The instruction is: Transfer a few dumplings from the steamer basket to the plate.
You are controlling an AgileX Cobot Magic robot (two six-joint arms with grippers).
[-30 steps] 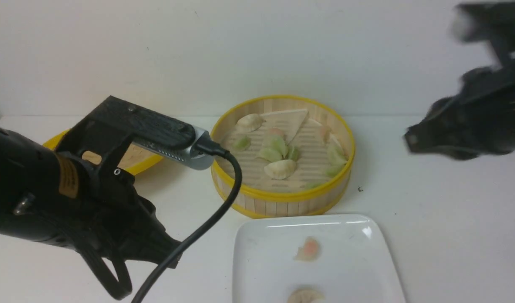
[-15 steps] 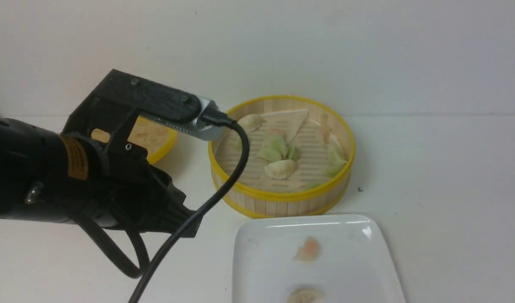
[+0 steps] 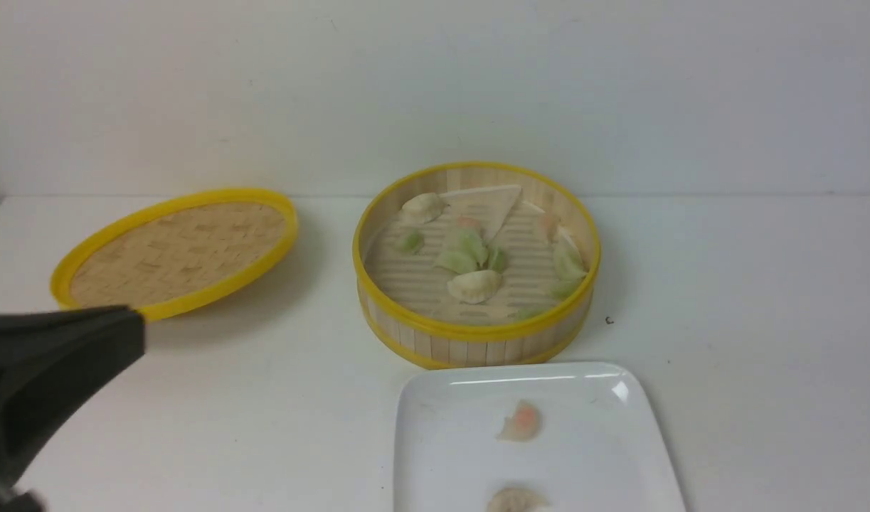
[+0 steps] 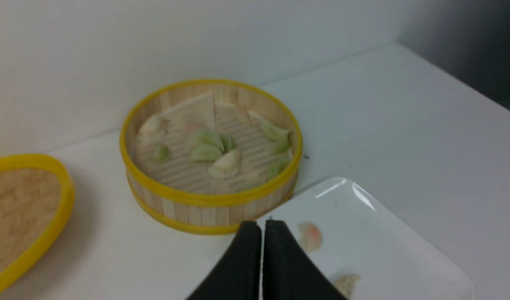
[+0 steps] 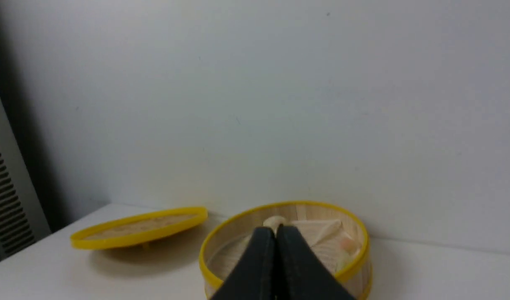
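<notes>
Two dumplings (image 3: 520,421) on one white plate (image 3: 435,398); about ten in one steamer basket (image 3: 477,341) behind it; one lid (image 3: 171,249) aside. White worktop (image 3: 762,355), plain wall (image 3: 435,85). Jaws of left gripper (image 4: 262,225) and right gripper (image 5: 275,229) closed, empty.

The steamer basket (image 3: 477,345) is pale matt bamboo slat, with a ribbed floor and smooth yellow rims. At its nine o'clock the lid (image 3: 175,252) shows a rough woven straw-coloured face inside the same smooth yellow band. The plate (image 3: 435,455), at the basket's six o'clock, is glossy white, catching highlights. The dumplings (image 3: 474,286) look soft, matt and pleated. A flat paper triangle (image 3: 491,203) lies at the floor's twelve o'clock. The table (image 3: 762,370) is smooth matt white. The left gripper (image 4: 262,227) and right gripper (image 5: 275,231) are matt black, plastic-looking.
</notes>
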